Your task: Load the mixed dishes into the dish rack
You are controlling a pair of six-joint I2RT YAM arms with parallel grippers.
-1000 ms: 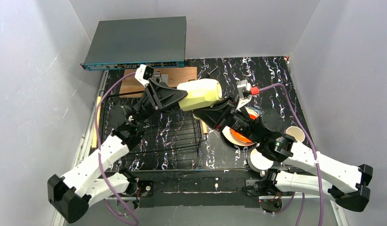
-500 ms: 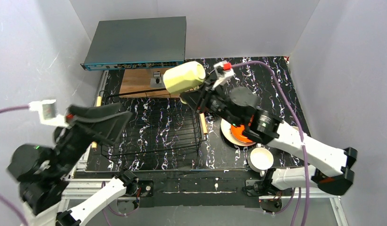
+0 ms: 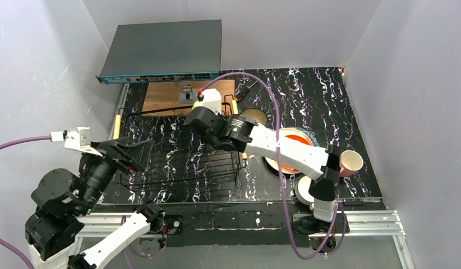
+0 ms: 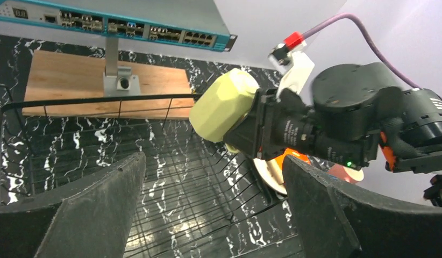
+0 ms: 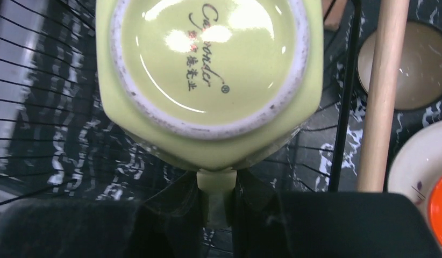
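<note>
My right gripper (image 5: 216, 185) is shut on the handle of the yellow-green mug (image 5: 208, 70), whose base faces the wrist camera. The mug (image 4: 224, 105) hangs over the far right part of the dish rack (image 3: 183, 180), a black wire basket with a wooden rod handle (image 5: 388, 91). In the top view the wrist hides the mug. My left gripper (image 4: 213, 158) is open and holds nothing, raised above the rack's near left side (image 3: 139, 157). To the right of the rack lie the tan-inside bowl (image 3: 254, 116), the orange plate (image 3: 298, 137) on a cream plate, the pink mug (image 3: 350, 161) and the white cup (image 3: 304, 190).
A brown wooden board (image 3: 166, 95) with a small metal stand lies behind the rack. A dark network switch (image 3: 161, 50) sits at the back wall. White walls close in on the left, right and back. The right arm stretches across the plates.
The left gripper opened wide, let go of the mug and pulled back to the near left. The right arm carried the mug leftward and down over the rack's far right part.
</note>
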